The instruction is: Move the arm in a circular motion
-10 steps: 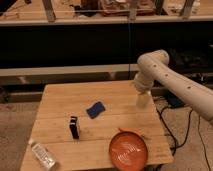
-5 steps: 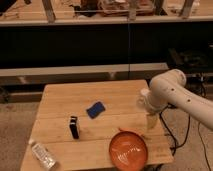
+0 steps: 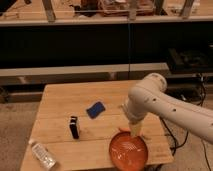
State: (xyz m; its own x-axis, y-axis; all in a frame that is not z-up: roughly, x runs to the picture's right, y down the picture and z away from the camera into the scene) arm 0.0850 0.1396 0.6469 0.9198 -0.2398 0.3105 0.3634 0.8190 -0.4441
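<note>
The cream-white arm (image 3: pixel 165 107) with small dark dots comes in from the lower right and bends at a bulbous elbow joint (image 3: pixel 149 91) over the right side of the wooden table (image 3: pixel 65 97). Its tapered yellowish tip, the gripper (image 3: pixel 136 130), points down from high above an orange plate (image 3: pixel 129 151). It holds nothing that I can see.
A blue sponge (image 3: pixel 95 109) lies mid-table, a small black object (image 3: pixel 74 127) stands left of it, and a clear plastic bottle (image 3: pixel 42 154) lies at the front left corner. Dark shelving runs behind the table. Cables (image 3: pixel 172 135) hang at the table's right.
The arm has swung down toward the front of the table and then leftward. Its tip went from over the table's right rear to high above the orange plate.
</note>
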